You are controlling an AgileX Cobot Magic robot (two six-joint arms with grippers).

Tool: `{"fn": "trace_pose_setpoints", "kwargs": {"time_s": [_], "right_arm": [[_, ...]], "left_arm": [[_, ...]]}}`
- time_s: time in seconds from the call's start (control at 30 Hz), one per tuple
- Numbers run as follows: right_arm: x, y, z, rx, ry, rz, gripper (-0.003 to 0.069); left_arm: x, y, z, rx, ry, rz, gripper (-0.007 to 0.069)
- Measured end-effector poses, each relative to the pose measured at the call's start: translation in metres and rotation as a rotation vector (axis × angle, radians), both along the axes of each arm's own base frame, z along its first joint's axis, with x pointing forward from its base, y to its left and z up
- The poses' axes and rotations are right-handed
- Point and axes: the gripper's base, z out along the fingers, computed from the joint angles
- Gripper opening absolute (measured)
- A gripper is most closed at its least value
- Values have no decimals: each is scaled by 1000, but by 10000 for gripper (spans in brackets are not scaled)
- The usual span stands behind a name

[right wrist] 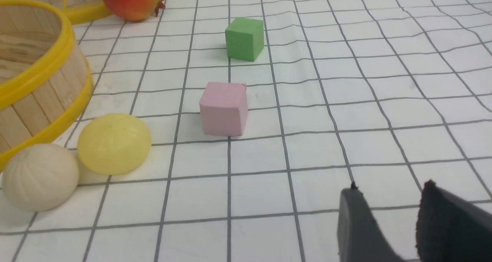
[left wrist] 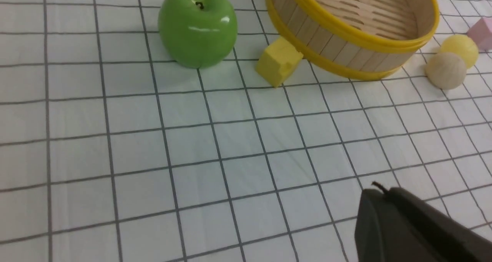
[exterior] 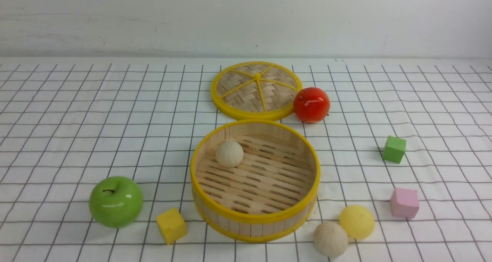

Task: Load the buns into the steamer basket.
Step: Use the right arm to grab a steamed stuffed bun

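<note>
Left wrist view, left tool closed, empty

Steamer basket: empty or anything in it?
Not empty. One cream bun lies on the steamer basket floor; a yellow bun and another cream bun sit outside.

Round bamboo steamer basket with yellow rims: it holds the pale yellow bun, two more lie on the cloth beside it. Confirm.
Wrong bun: in the front view the round bamboo steamer basket holds a beige-cream round bun. The pale yellow round bun lies outside; two do lie beside it.
</note>
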Motion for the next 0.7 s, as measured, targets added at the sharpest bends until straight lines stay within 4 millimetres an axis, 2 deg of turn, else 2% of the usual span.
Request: {"fn": "trace_pose_setpoints", "kwargs": {"time_s": [0.17, 0.3, 0.33, 0.5, 0.63, 0.7], "right_arm": [[0, 0, 0, 0, 0, 0, 239], [0, 0, 0, 0, 0, 0, 239], [0, 0, 0, 0, 0, 0, 239], [0, 0, 0, 0, 0, 0, 239], [0, 0, 0, 0, 0, 0, 239], [0, 0, 0, 0, 0, 0, 239]], "left_arm": [[15, -2, -2, -60, -143, 145, -13], [26, -2, -16, -75, -213, 252, -13], [29, 0, -26, -84, -261, 304, -13], [34, 2, -53, -81, -373, 364, -13], [41, 2, -100, -47, -316, 365, -13], [41, 2, -110, -36, -275, 367, -13]]}}
